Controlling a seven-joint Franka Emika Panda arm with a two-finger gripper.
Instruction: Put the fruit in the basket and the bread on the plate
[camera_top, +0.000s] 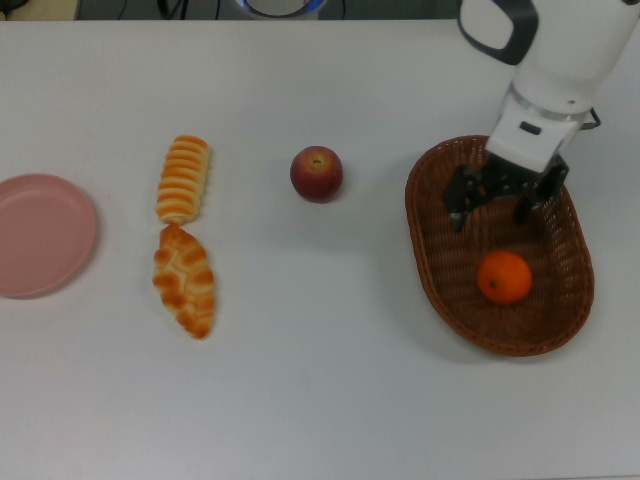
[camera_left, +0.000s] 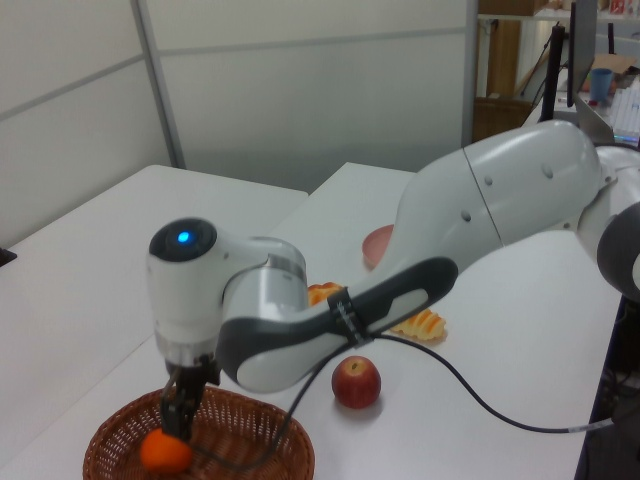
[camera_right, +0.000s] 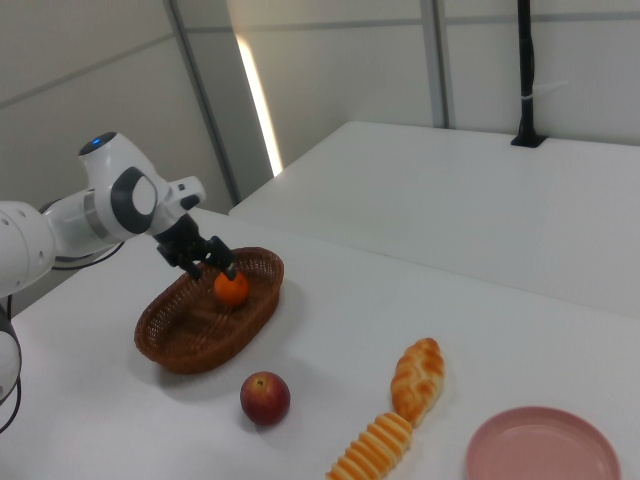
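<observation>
The mandarin (camera_top: 504, 277) lay loose in the basket (camera_top: 436, 262), my gripper (camera_top: 494, 199) above it with fingers apart and empty, while the apple (camera_top: 316, 173) sat on the table left of the basket in the top view, the next fruit to fetch, I judged.

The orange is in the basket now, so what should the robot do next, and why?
Probably lift away and travel to the apple. The orange already lies in the basket, the end effector is open and empty, and the apple sits on the table.
</observation>
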